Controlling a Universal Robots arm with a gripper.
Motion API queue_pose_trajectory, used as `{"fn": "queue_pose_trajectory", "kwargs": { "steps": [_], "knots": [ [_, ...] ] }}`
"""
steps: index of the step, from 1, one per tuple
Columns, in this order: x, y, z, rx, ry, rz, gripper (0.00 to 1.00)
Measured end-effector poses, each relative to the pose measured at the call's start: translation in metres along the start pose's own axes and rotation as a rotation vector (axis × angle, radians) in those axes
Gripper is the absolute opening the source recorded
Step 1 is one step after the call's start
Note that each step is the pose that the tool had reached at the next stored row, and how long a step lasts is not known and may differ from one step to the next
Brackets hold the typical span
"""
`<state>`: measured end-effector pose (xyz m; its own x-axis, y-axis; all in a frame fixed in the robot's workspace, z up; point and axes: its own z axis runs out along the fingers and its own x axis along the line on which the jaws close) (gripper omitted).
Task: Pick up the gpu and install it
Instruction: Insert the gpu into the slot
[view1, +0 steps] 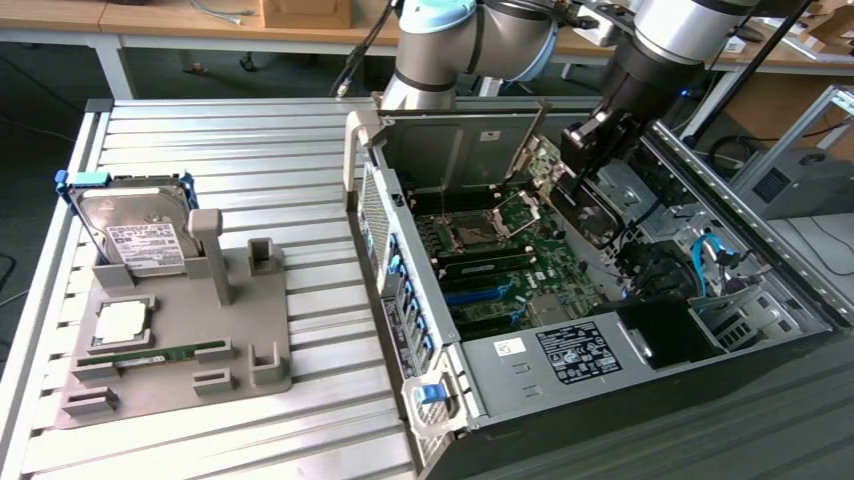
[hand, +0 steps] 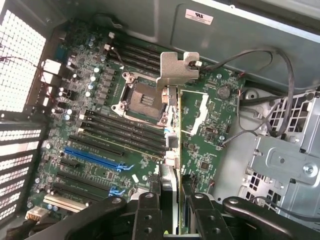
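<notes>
My gripper hangs inside the open computer case, shut on the gpu, whose dark face shows in the exterior view. In the wrist view the gpu is held edge-on between my gripper fingers, with its green circuit-board back visible. Its silver bracket is at the end far from the fingers. The card hovers above the motherboard, over the area beside the CPU socket and not seated in any slot.
On the slatted table at the exterior view's left, a grey fixture tray holds a hard drive, a CPU and a RAM stick. Cables and a drive cage crowd one side of the case. Blue slots lie on the motherboard.
</notes>
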<state>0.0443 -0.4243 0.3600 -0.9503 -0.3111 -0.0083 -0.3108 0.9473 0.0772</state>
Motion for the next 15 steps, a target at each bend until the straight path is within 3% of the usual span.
{"fn": "queue_pose_trajectory", "kwargs": {
  "steps": [15],
  "knots": [
    [0.0000,0.0000,0.0000,-0.0006,0.0058,-0.076,0.27]
  ]
}}
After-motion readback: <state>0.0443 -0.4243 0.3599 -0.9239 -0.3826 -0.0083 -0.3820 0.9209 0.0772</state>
